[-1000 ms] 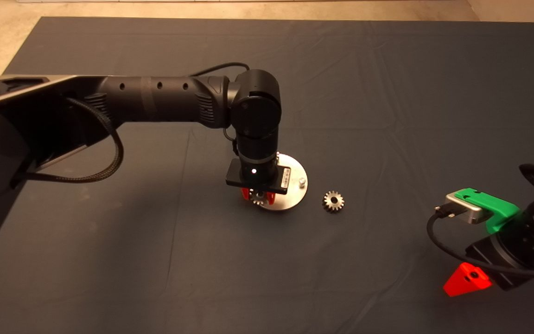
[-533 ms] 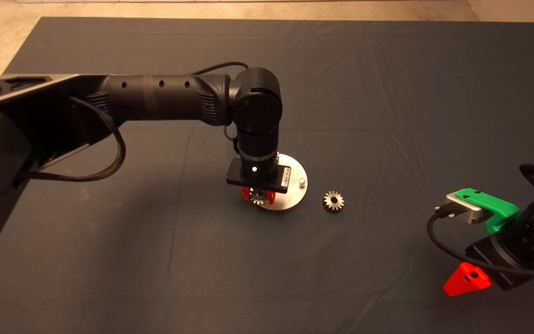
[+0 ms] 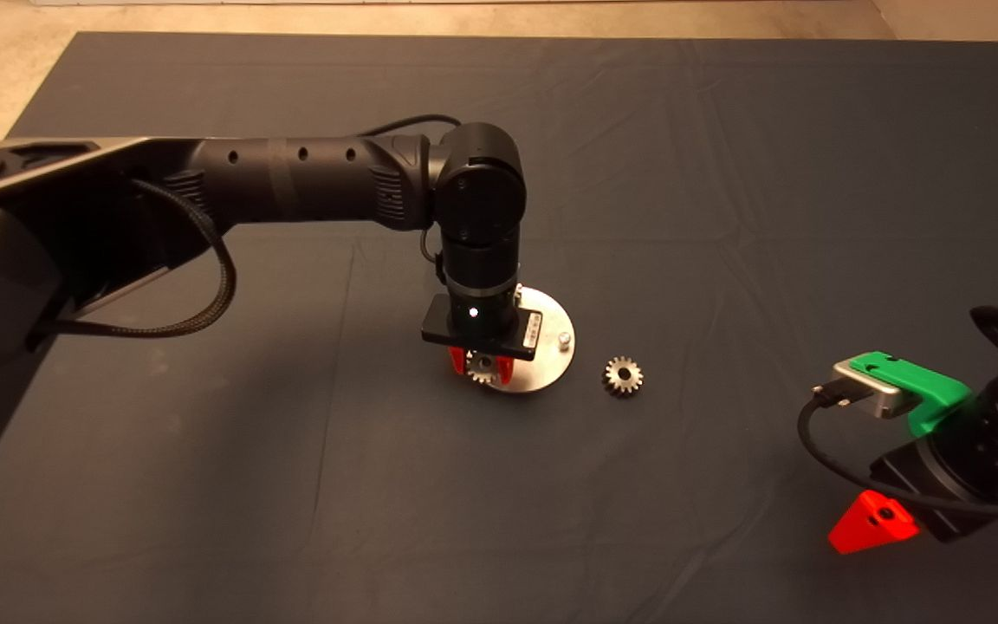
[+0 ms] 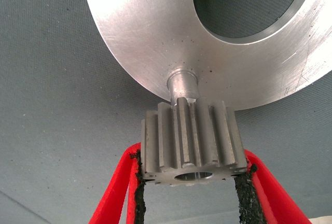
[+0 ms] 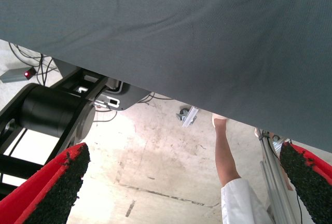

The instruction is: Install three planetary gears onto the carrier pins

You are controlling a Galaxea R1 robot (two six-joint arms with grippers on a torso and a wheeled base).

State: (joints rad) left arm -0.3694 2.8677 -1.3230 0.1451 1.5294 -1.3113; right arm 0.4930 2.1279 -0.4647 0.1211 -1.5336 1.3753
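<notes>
Since a second ago the left arm (image 3: 308, 186) has crept slightly up the head view, its elbow joint a touch higher, while its gripper has kept over the near-left edge of the disc; the loose gear and the right arm have not shifted.

Across the table lies the dark mat (image 3: 724, 173), wrinkled in long creases; the left arm reaches over it from the left edge and bends straight down at the wrist; the right arm waits at the lower right edge, where the right gripper (image 3: 871, 523) shows one red finger; its wrist view has both padded fingers set wide apart with nothing between them, and beyond the mat's edge it shows pale floor, cables, a black machine base and a person's leg (image 5: 226, 154) with a white garment below it.

Near the middle of the mat rests the shiny metal disc (image 3: 547, 368) with its large centre hole (image 4: 249, 3); one carrier pin (image 3: 565, 340) stands bare at its right side.

Clamped from both sides by the left gripper (image 4: 191, 182), its black pads (image 4: 136, 187) pressed on the teeth, is one planetary gear (image 4: 192, 141); it hangs at a second pin (image 4: 182, 83) on the disc's near edge; whether the bore has met the pin cannot be told.

Another gear (image 3: 623, 376) lies flat on the mat just right of the disc, apart from it.
</notes>
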